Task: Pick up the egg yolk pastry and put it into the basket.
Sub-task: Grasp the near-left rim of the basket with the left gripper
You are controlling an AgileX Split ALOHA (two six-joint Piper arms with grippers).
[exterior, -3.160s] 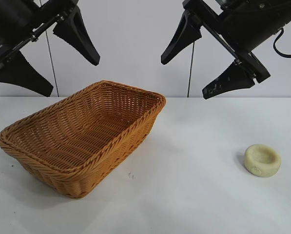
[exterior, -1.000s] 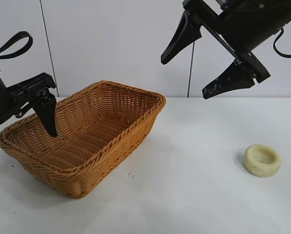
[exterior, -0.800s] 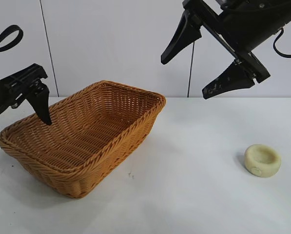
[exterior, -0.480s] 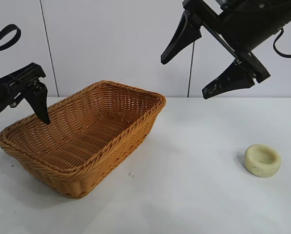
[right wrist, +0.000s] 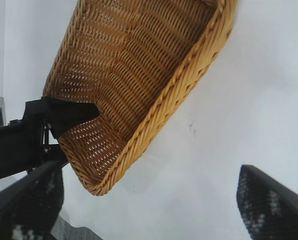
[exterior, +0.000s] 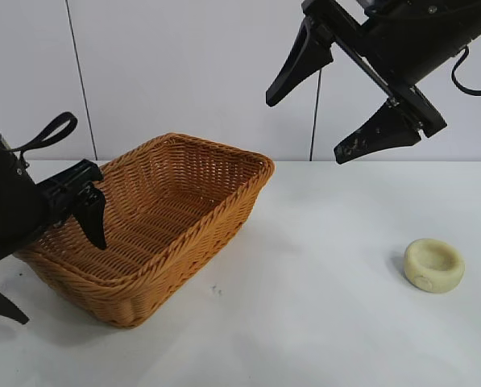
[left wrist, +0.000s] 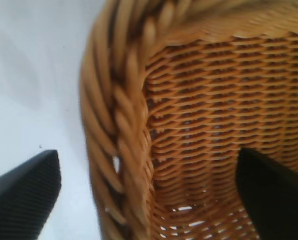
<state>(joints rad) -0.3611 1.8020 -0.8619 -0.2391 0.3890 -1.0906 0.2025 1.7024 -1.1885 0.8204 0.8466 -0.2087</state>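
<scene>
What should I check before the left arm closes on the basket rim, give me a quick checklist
1. Left gripper open: ok, its fingers stand wide apart.
2. Left fingers straddle the rim of the basket: ok, the left wrist view shows the braided rim between them, one finger inside, one outside.
3. Basket empty: ok as far as its inside shows.
4. Egg yolk pastry free on the table: ok, lying far from the basket, nothing touching it.
5. Right gripper clear of the pastry: ok, open and raised high above the table.
6. Left fingers touching the rim: cannot tell.
</scene>
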